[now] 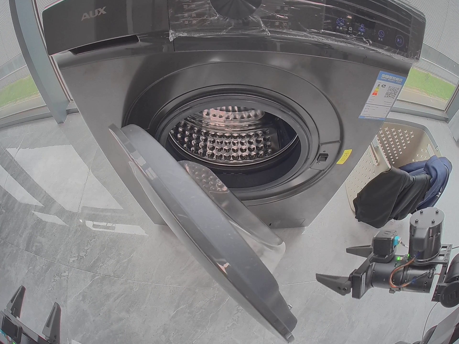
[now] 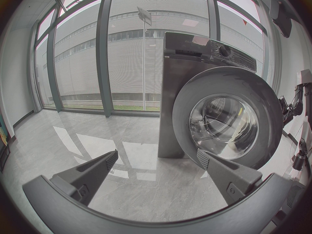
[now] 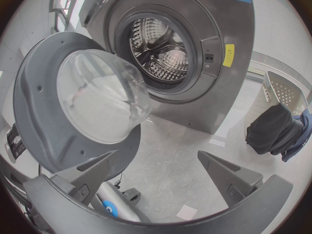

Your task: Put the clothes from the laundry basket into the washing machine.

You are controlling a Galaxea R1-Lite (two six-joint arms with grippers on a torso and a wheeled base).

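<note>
Far left, low over the grey tiled floor (image 1: 95,244): left gripper (image 1: 37,302), fingers (image 2: 97,166) spread wide, gripping nothing. Faces the side of the washing machine (image 1: 119,87) and the outer face of its door (image 1: 191,216), with tall windows (image 2: 130,65) behind.

Centre: dark grey front-loader, control panel (image 1: 334,20) on top wrapped in clear film. Door hinged on the left and swung partly open, leaning out toward the front, its clear glass bowl (image 3: 100,95) turned toward the opening. Round opening uncovered, with the studded metal wall of the drum (image 1: 229,139) showing inside. Yellow sticker (image 1: 344,156) and blue-and-white label (image 1: 385,94) on the front panel, right of the opening.

Right, low: right gripper (image 1: 333,263), pointing left toward the door's lower edge, fingers (image 3: 227,173) wide apart and holding nothing. Hangs over the floor in front of the basket, apart from the clothes.

Far right: beige perforated laundry basket (image 1: 401,142) on the floor just beside the machine's right side. Black garment (image 1: 392,194) draped over its front rim and hanging down the outside. Blue garment (image 1: 437,168) touching it on the right, also over the rim. Both at the basket, outside the drum.
</note>
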